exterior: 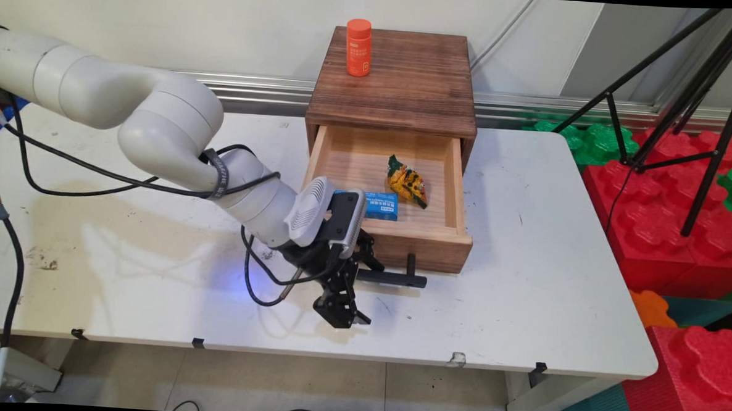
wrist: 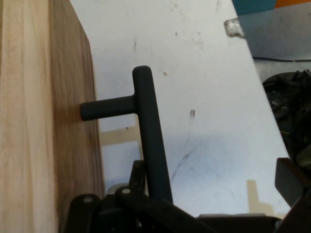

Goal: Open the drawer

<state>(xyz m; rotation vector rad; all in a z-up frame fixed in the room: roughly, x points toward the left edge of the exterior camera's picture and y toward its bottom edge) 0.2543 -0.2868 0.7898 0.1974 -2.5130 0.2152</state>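
Note:
A small wooden cabinet [exterior: 396, 86] stands at the back of the white table [exterior: 541, 287], its drawer [exterior: 426, 242] pulled out. Inside the drawer lie a yellow snack packet [exterior: 409, 184] and a blue box [exterior: 381, 205]. My gripper [exterior: 362, 285] is at the drawer's front, open, with its fingers on either side of the left end of the black handle bar [exterior: 397, 279]. In the hand view the handle bar [wrist: 151, 136] rises between the fingers of the gripper [wrist: 214, 187], close to the left one, beside the drawer front [wrist: 73, 121]. Nothing is held.
An orange bottle [exterior: 359, 47] stands on the cabinet's top, at its back left. Black tripod legs [exterior: 708, 152] and red and green foam blocks [exterior: 661, 231] fill the floor to the table's right. Black cables [exterior: 95, 172] hang from the arm over the table's left half.

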